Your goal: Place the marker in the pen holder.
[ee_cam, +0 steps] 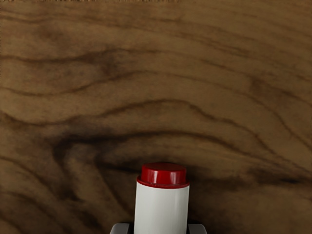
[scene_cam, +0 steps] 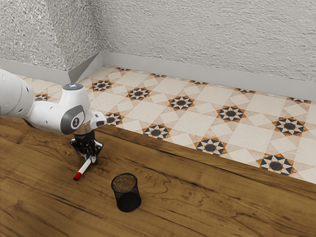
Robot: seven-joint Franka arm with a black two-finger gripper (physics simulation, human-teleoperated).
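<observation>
Gripper (scene_cam: 91, 157) observed clamped on the tilted white-and-red marker (scene_cam: 85, 168); black mesh pen holder (scene_cam: 129, 199) stands upright nearby on wooden table (scene_cam: 197, 202).

White-and-red marker (scene_cam: 84, 168); black tool (scene_cam: 91, 158) on a white arm (scene_cam: 47, 116) with dark grey patches; black mesh pen holder (scene_cam: 120, 195). Brown table (scene_cam: 207, 200) with dark, wavy wood grain. Cream floor tiles (scene_cam: 200, 124) patterned with black-and-orange stars; pale grey walls (scene_cam: 197, 34).
</observation>
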